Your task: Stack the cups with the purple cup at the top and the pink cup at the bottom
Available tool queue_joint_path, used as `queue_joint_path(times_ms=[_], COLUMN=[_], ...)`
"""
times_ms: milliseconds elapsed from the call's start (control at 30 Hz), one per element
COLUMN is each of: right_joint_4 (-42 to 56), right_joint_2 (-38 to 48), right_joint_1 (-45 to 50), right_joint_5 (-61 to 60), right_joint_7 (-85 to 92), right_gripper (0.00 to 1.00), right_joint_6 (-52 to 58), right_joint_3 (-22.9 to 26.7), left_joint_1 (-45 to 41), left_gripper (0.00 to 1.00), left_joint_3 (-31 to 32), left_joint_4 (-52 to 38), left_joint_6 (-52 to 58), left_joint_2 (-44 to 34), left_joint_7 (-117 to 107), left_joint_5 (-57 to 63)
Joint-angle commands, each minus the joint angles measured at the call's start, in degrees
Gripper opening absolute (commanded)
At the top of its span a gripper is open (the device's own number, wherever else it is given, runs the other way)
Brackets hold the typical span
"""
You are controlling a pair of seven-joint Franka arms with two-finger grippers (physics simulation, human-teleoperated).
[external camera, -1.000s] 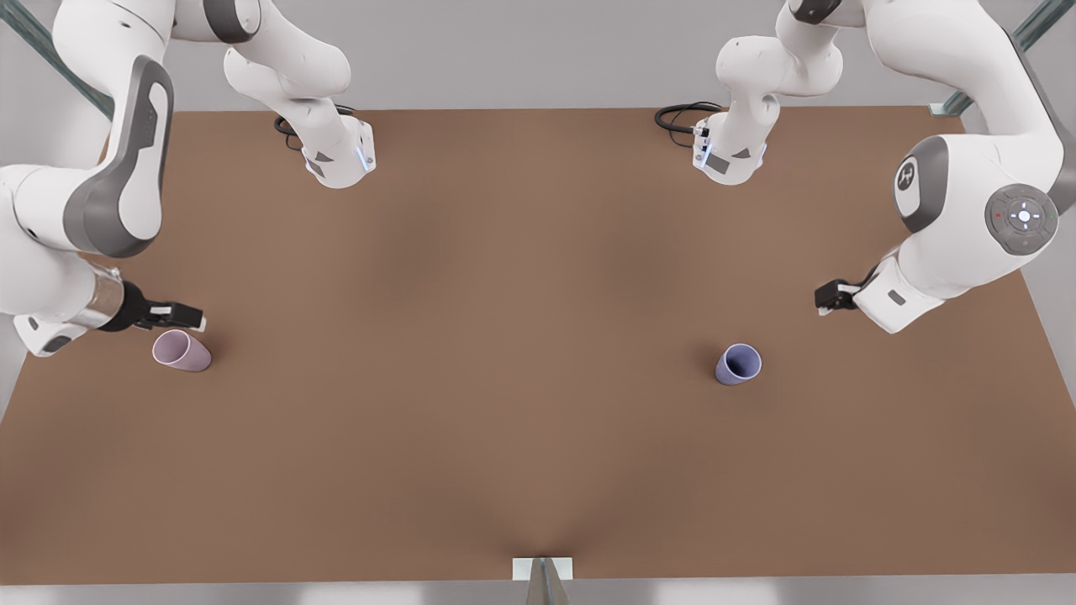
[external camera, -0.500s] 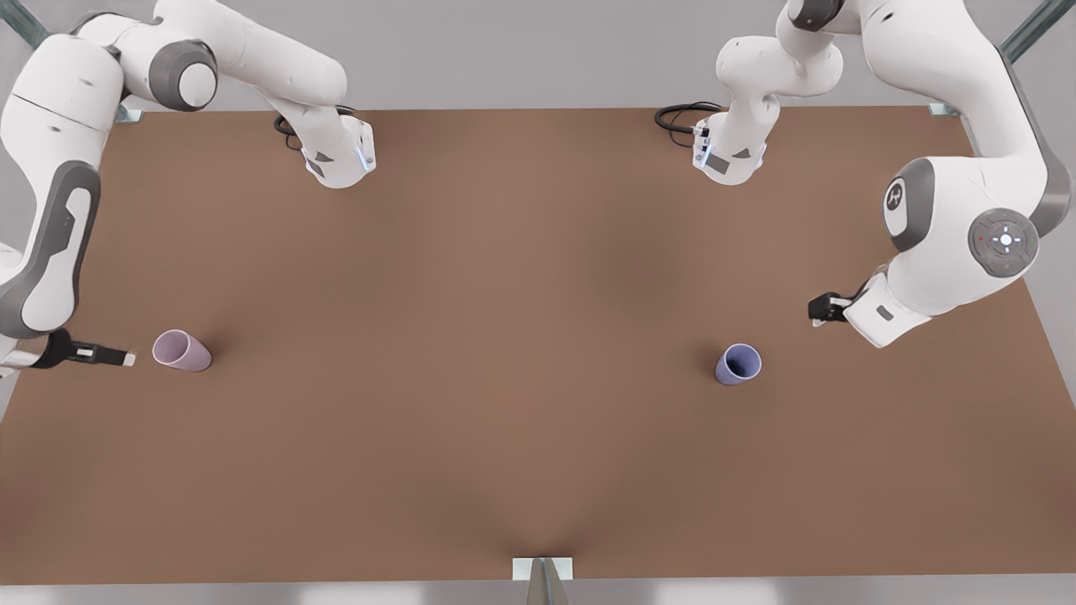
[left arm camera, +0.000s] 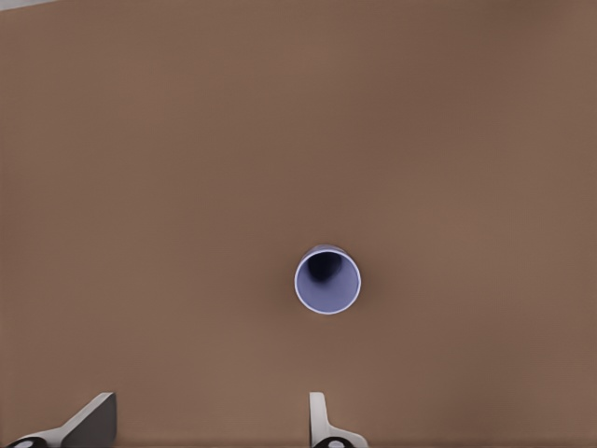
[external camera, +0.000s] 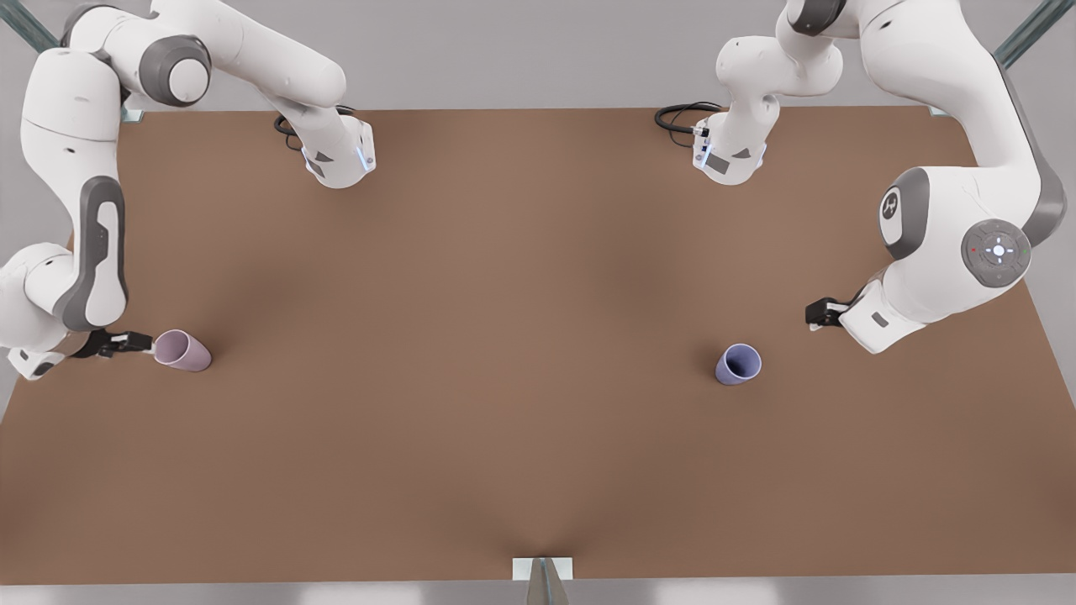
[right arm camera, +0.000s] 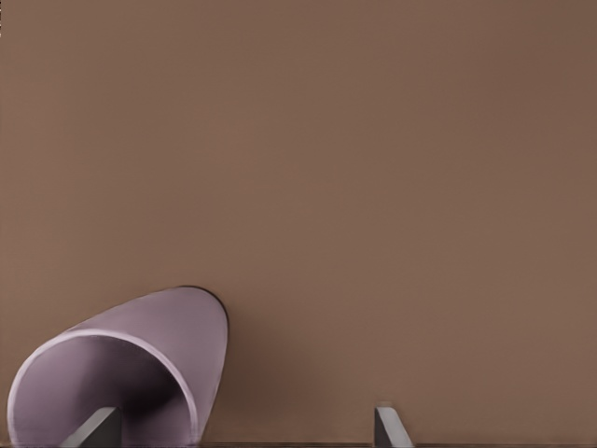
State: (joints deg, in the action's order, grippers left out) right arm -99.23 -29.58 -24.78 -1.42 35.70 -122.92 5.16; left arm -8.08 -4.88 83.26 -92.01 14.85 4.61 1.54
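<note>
The pink cup (external camera: 182, 350) stands on the brown table near the front view's left edge; the right wrist view shows it close up, mouth toward the camera (right arm camera: 140, 359). My right gripper (external camera: 139, 342) is right beside its rim, open (right arm camera: 242, 431), with one fingertip (right arm camera: 93, 427) in front of the cup's mouth. The purple cup (external camera: 738, 365) stands on the front view's right, and the left wrist view looks down into it (left arm camera: 327, 280). My left gripper (external camera: 820, 313) hovers apart from that cup, farther back and to the right, open (left arm camera: 210, 431) and holding nothing.
Both arm bases (external camera: 336, 155) (external camera: 730, 155) stand at the table's far edge with black cables (external camera: 677, 116) beside them. A small metal bracket (external camera: 542, 570) sits at the middle of the front edge. The right gripper is near the table's left edge.
The right gripper swung out past the pink cup toward the table's left edge, then came back in to the cup's rim. The left gripper drifted slightly toward the purple cup. Both cups stayed put.
</note>
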Motion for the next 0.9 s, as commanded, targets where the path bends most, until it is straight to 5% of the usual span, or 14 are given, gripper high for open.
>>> queue_joint_path(times_ms=[0,400,433,567,633,700,867], right_joint_4=[-1.58,-5.62,-5.71,-5.71,-5.54,-5.45,-5.45], right_joint_2=[0.84,-1.54,-1.54,-1.89,-1.8,-1.71,-1.18], right_joint_1=[-0.09,-1.06,-1.06,-1.06,-1.06,-1.06,-0.79], right_joint_5=[0.19,0.19,0.19,0.1,0.1,0.1,0.72], right_joint_7=[12.11,12.46,12.46,12.2,11.41,10.88,10.88], right_gripper=[1.0,1.0,0.86,0.59,0.54,0.25,0.21], right_joint_6=[-4.61,-8.21,-8.21,-8.13,-7.95,-7.69,-7.51], right_joint_3=[-0.07,-0.68,-0.68,-1.21,-1.91,-2.35,-3.49], left_joint_1=[0.0,0.0,0.0,0.0,0.0,0.0,0.0], left_gripper=[1.0,1.0,1.0,1.0,1.0,1.0,1.0], left_joint_3=[-0.04,-0.04,-0.04,-0.04,-0.04,-0.04,-0.04], left_joint_4=[-0.03,-0.03,-0.03,-0.03,0.06,0.06,-0.03], left_joint_6=[-0.1,-0.1,-0.1,-0.1,-0.1,-0.1,-0.1], left_joint_2=[-0.08,0.01,0.01,0.01,0.09,0.09,0.01], left_joint_7=[0.4,0.4,0.4,0.4,0.4,0.4,0.4], left_joint_5=[0.04,0.04,0.04,-0.05,0.04,0.04,0.04])
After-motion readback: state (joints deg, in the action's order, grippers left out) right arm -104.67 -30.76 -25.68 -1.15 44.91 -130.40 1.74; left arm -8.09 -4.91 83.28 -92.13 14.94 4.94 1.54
